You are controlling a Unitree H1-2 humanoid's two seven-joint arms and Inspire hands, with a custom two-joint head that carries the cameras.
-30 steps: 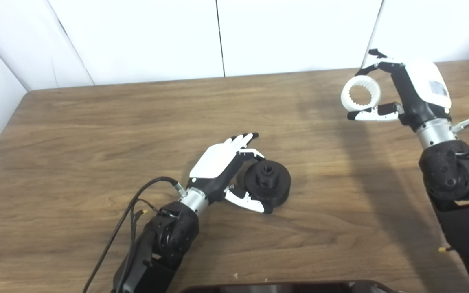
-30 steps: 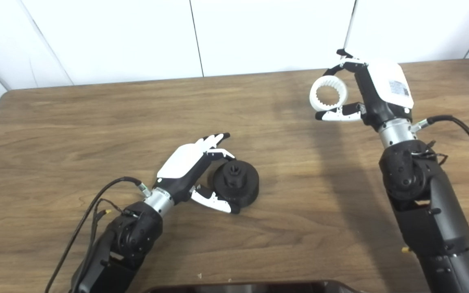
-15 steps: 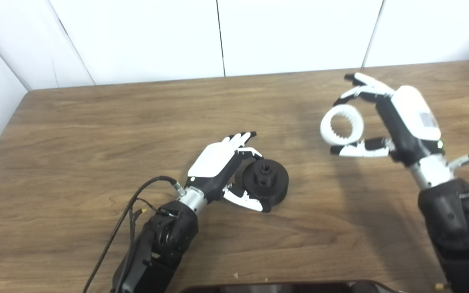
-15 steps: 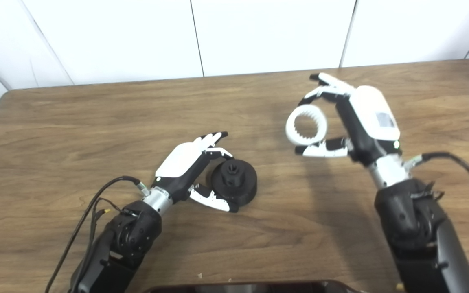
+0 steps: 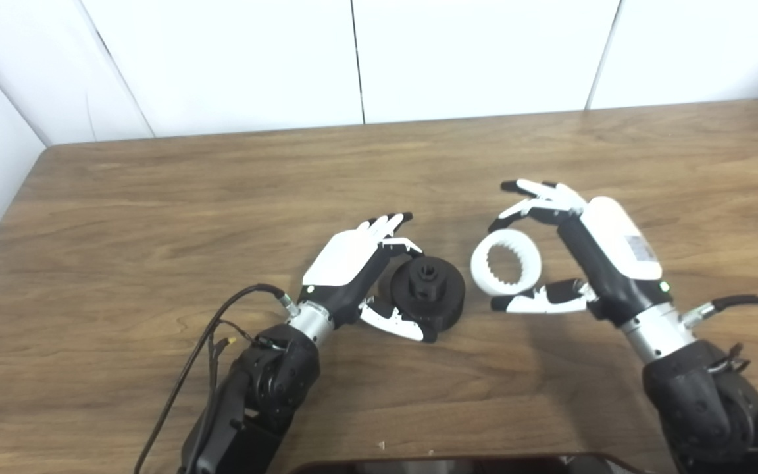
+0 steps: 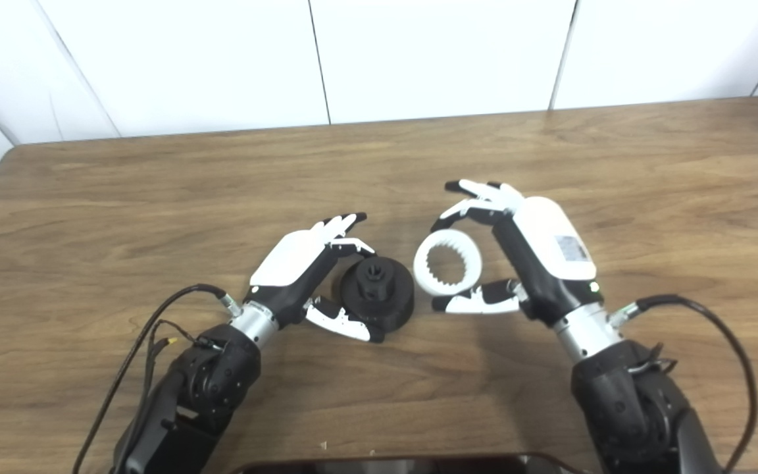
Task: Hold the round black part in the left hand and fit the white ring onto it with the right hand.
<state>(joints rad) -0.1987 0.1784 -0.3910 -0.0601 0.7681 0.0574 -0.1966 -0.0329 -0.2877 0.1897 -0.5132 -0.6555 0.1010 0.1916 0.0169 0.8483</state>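
Left hand (image 5: 353,263): fingers and thumb cupped around the round black part (image 5: 428,294), which sits on the table (image 5: 155,197) (hub facing up) | Right hand (image 5: 589,257): grasping the white ring (image 5: 506,270) between fingertips and thumb | Ring position: just right of the black part, apart from it, toothed bore visible.

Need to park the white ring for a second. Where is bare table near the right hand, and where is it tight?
Bare wood lies beyond the right hand toward the far wall, and on the table's far left past the left hand. It is tight in the middle: the white ring sits just right of the round black part, with only a narrow gap between them.
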